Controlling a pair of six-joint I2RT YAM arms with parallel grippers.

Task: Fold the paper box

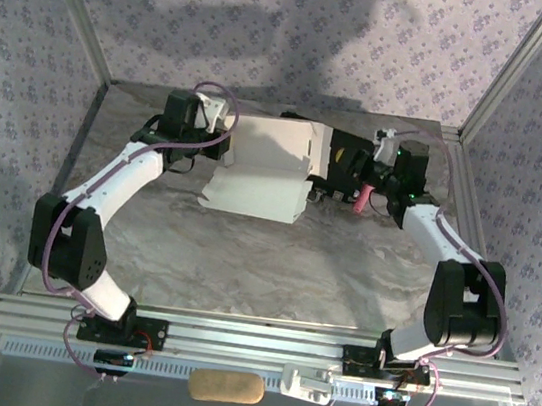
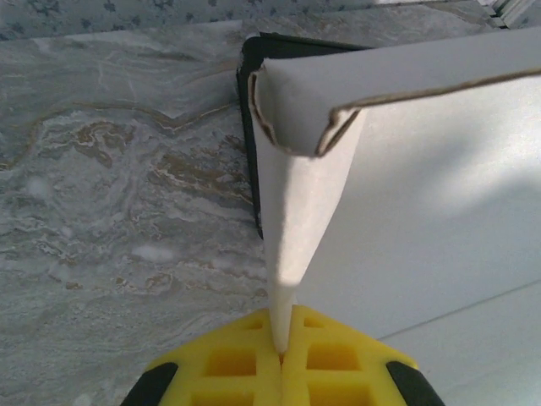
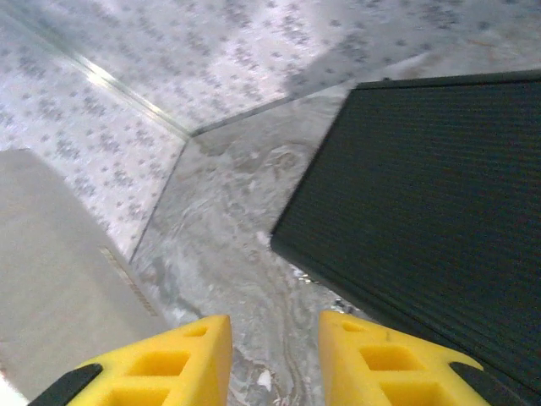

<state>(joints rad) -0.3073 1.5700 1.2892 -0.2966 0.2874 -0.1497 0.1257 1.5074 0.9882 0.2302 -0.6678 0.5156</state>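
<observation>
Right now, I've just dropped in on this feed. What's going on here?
The left arm has its jaws pinched shut on a thin flap of the paper box, which sits partly folded toward the far side of the table. The right arm holds nothing: its jaws stand open over the tabletop beside the black case, just right of the box. The fold isn't finished yet.

The near half of the tabletop (image 1: 272, 264) lies bare between the two arms, open to either end effector. Farther back the paper box (image 1: 260, 171) stands across the middle, with the black case (image 3: 423, 186) close at its right. Patterned walls (image 1: 26, 78) close off the left, right and rear. Ahead of the right end effector (image 3: 275, 338), whose fingers are apart, a strip of bare marble runs between the case and the wall.
</observation>
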